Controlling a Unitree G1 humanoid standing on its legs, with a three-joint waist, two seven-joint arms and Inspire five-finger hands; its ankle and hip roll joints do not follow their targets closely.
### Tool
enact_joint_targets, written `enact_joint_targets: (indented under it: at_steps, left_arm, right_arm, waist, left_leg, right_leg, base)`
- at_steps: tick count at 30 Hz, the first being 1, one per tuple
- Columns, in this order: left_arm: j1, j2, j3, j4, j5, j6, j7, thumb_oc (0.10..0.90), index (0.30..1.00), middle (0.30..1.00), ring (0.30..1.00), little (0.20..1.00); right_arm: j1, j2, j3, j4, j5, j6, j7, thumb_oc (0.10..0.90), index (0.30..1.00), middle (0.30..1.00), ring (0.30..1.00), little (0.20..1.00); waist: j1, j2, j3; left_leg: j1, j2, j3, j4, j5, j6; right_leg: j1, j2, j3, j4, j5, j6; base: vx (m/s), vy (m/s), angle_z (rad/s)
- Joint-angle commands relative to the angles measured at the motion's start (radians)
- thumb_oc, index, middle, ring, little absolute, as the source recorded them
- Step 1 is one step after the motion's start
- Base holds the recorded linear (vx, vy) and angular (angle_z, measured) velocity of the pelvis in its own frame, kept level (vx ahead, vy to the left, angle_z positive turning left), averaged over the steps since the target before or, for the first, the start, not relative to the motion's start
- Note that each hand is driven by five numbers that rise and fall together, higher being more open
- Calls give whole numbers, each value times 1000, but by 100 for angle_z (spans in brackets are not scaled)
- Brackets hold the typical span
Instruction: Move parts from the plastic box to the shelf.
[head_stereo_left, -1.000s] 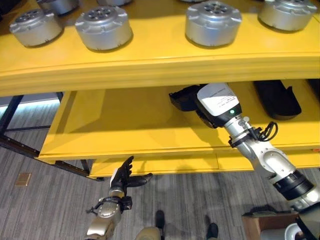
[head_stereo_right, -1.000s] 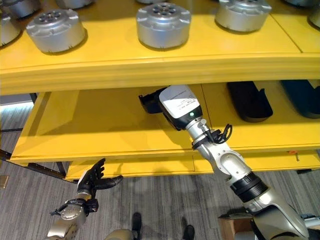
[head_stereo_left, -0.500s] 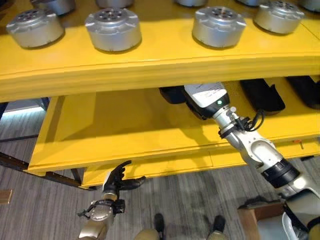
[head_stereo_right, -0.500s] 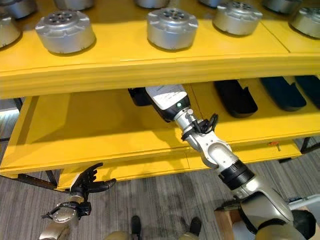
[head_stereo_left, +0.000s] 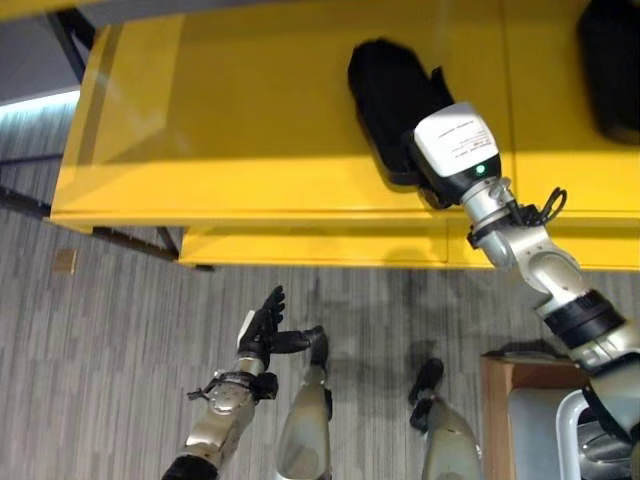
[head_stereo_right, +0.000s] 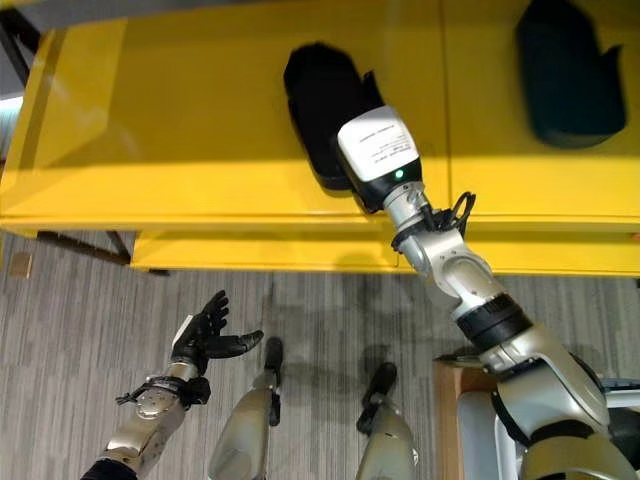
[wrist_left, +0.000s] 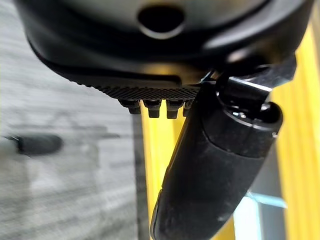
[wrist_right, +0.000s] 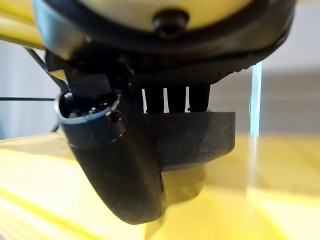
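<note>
1. A black part (head_stereo_right: 325, 110) is seen held above the yellow shelf (head_stereo_right: 180, 130).
2. The right hand (wrist_right: 145, 150) is held at the part; fingers are curled round its dark rim.
3. The left hand (head_stereo_right: 205, 332) is held open above the floor (head_stereo_right: 80, 330), grasping nothing.
4. A second black part (head_stereo_right: 565, 70) lies farther right.

We see uneven light on the yellow shelf (head_stereo_left: 250, 120), with pale glare at its left end; both wrist views have blurred backgrounds.
</note>
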Motion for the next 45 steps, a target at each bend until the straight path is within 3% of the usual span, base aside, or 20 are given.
enact_joint_targets:
  at_steps: [1, 7, 16, 27, 45]
  left_arm:
    - [-4, 88, 19, -90, -39, -98, 29, 900, 1000, 1000, 1000, 1000]
    - [-19, 87, 9, -90, -50, -108, 35, 900, 1000, 1000, 1000, 1000]
    - [-47, 89, -19, -93, -74, -114, 46, 900, 1000, 1000, 1000, 1000]
    - [-63, 85, -26, -97, -80, -114, 66, 900, 1000, 1000, 1000, 1000]
    - [-66, 88, -30, -110, -77, -114, 70, 900, 1000, 1000, 1000, 1000]
  right_arm:
    - [-160, 66, -2, 7, 56, 17, -77, 400, 300, 300, 300, 300]
    - [-196, 99, 30, 151, 102, 37, -80, 400, 300, 300, 300, 300]
    - [-240, 152, -1, 326, 251, 65, -135, 400, 300, 300, 300, 300]
    - [-245, 186, -69, 428, 364, 93, -215, 400, 300, 300, 300, 300]
    - [-249, 162, -125, 471, 393, 120, -276, 400, 300, 300, 300, 300]
  waist:
    - [26, -85, -78]
    - [34, -78, -50]
    - [43, -72, -19]
    - [41, -64, -7]
    - [24, -60, 1]
  left_leg:
    - [56, -4, -4, 33, -46, -3]
    - [35, -9, -6, 25, -41, 1]
    - [21, -27, -9, 24, -45, 8]
    - [20, -41, -15, 30, -50, 14]
    - [27, -40, -8, 34, -50, 10]
  right_leg:
    - [110, -72, 23, -144, 142, 88]
    - [77, -79, 28, -127, 144, 88]
    - [69, -93, 28, -129, 156, 90]
    - [79, -101, 30, -130, 162, 91]
    - [71, -98, 45, -122, 160, 91]
  base:
    - [-37, -16, 17]
    - [-7, -1, 8]
    - [2, 6, 1]
    - [-1, 8, 1]
    - [0, 0, 0]
